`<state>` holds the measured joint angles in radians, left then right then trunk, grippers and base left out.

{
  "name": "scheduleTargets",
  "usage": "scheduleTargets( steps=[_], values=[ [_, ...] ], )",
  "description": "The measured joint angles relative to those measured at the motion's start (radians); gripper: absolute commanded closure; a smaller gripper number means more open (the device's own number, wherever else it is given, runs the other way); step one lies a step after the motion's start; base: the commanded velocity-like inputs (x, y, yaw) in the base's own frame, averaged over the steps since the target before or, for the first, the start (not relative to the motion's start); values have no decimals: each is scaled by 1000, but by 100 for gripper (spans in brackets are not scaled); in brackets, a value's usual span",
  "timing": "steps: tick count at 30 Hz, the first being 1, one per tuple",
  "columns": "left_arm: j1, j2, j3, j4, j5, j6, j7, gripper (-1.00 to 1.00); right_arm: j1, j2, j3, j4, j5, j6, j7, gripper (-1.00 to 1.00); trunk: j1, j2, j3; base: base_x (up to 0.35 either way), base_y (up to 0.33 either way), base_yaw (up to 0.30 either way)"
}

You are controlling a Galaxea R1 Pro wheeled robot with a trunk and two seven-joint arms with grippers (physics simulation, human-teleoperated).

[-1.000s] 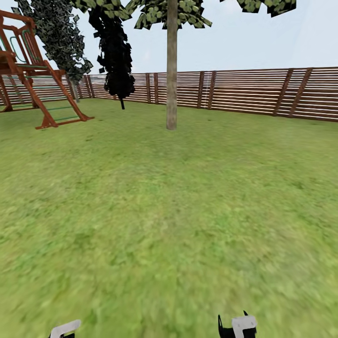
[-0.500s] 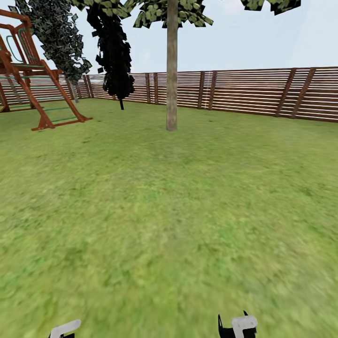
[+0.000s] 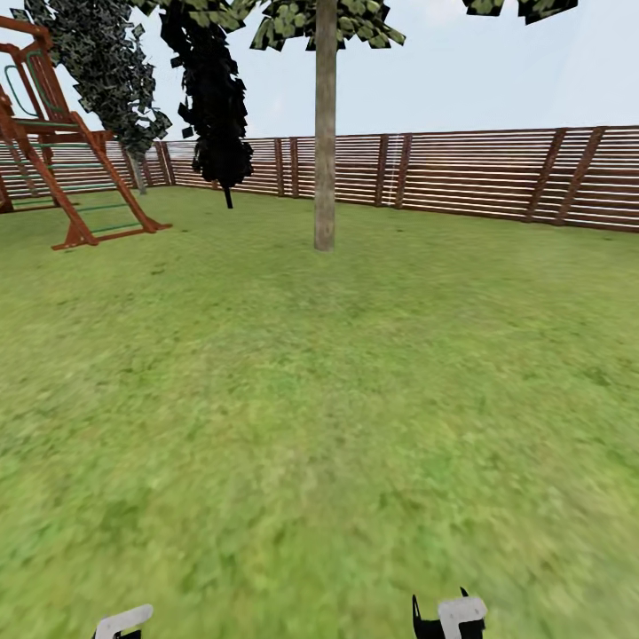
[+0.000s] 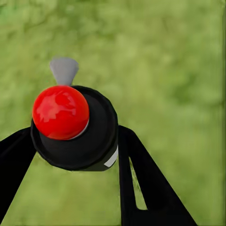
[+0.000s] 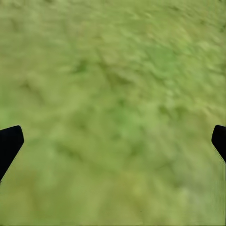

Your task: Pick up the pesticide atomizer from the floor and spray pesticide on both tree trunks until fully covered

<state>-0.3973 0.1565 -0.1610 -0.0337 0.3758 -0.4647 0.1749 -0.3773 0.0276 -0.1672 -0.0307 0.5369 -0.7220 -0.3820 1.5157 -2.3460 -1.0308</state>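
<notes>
pickup looks done: left claw (image 4: 75,155) clenched on the pesticide atomizer (image 4: 75,127), right claw (image 5: 113,141) released; tree trunk (image 3: 325,133) at twelve o'clock, seemingly unsprayed.

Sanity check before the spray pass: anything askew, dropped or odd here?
Nothing stands out. The atomizer sits between the left gripper fingers, red top up. The right gripper is open over grass. The tree trunk ahead stands straight; fence and play frame look intact.
</notes>
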Motion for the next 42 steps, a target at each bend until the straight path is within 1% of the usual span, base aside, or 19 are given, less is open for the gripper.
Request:
scheduleTargets(
  steps=[42],
  values=[
    [0, 0, 0, 0, 0, 0, 0, 100, 0, 0, 0, 0, 0, 0, 0, -100, 0, 0, 0, 338, 0, 0]
  ],
)
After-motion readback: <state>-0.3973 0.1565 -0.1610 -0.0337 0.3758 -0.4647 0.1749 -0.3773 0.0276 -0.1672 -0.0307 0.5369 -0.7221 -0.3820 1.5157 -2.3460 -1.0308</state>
